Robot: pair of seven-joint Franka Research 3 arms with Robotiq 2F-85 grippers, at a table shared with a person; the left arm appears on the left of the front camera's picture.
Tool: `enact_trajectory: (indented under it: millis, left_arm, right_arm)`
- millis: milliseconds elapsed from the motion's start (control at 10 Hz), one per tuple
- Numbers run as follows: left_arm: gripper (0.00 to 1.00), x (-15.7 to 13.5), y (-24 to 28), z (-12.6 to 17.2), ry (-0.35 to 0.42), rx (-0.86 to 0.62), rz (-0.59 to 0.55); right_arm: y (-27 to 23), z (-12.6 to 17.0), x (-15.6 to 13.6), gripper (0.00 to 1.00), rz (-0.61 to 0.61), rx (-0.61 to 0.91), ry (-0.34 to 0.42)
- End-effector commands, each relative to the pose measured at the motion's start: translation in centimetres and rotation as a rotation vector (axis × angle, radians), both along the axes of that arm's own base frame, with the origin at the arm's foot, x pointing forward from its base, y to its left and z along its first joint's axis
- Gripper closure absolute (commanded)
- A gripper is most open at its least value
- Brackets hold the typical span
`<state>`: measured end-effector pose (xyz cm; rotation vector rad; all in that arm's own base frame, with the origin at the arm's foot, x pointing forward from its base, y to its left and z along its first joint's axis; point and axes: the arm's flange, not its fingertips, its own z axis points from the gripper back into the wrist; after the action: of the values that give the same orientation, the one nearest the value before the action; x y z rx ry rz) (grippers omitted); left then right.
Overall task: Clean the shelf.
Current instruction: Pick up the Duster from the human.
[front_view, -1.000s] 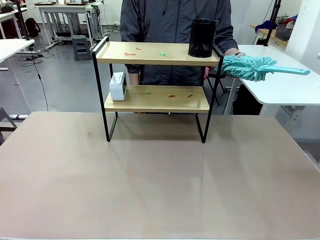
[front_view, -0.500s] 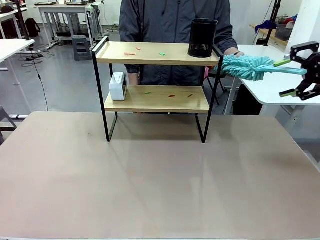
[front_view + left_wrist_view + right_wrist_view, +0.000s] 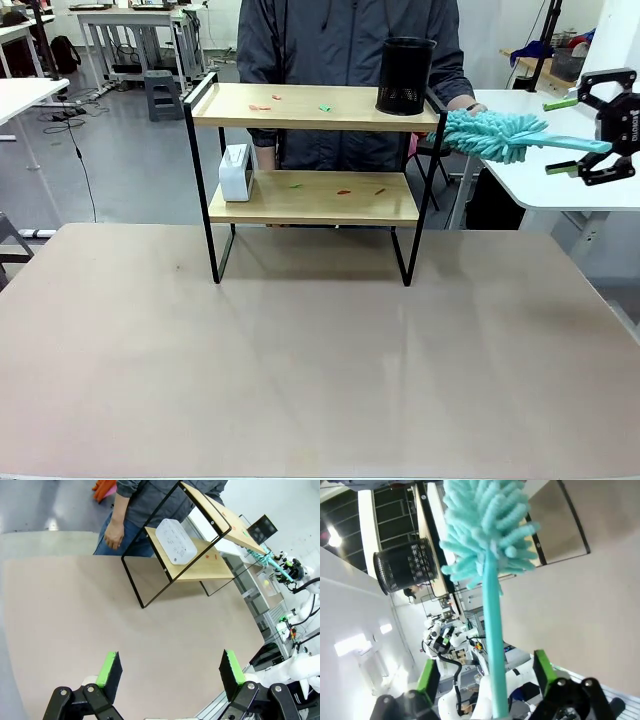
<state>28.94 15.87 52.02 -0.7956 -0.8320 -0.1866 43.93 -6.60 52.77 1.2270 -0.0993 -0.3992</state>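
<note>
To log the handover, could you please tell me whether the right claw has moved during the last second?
Yes. The right claw came in from the right, toward the shelf, and now stands open around the handle of the teal duster.

Nothing could be read for certain. A line of small white print (image 3: 633,118) stood on the black body of the right gripper (image 3: 549,138), behind its fingers, too small to make out.
</note>
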Motion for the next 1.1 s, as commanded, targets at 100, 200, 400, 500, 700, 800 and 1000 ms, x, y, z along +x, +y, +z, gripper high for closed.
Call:
enact_trajectory:
  millis: [100, 200, 400, 500, 700, 800, 1000]
  left_arm:
    - [0.0, 0.3, 0.0, 0.1, -0.025, -0.001, -0.013]
    - [0.0, 0.3, 0.0, 0.1, -0.025, -0.001, -0.013]
    - [0.0, 0.3, 0.0, 0.1, -0.025, -0.001, -0.013]
    - [0.0, 0.3, 0.0, 0.1, -0.025, -0.001, -0.013]
    - [0.0, 0.3, 0.0, 0.1, -0.025, -0.001, -0.013]
    - [0.0, 0.3, 0.0, 0.1, -0.025, -0.001, -0.013]
    - [0.0, 0.3, 0.0, 0.1, -0.025, -0.001, -0.013]
  right_arm:
    - [-0.2, -0.7, 1.0, 1.0, -0.064, -0.005, -0.065]
    - [-0.4, -0.8, 1.2, 0.65, -0.075, -0.01, -0.069]
    - [-0.7, -1.3, 1.6, 1.0, -0.103, -0.037, -0.07]
    - [-0.8, -1.7, 1.7, 1.0, -0.108, -0.054, -0.069]
    - [-0.9, -2.0, 1.7, 1.0, -0.116, -0.069, -0.079]
    - [-1.0, -1.9, 1.7, 1.0, -0.131, -0.091, -0.104]
    - [-1.3, -1.6, 1.3, 1.0, -0.105, -0.093, -0.119]
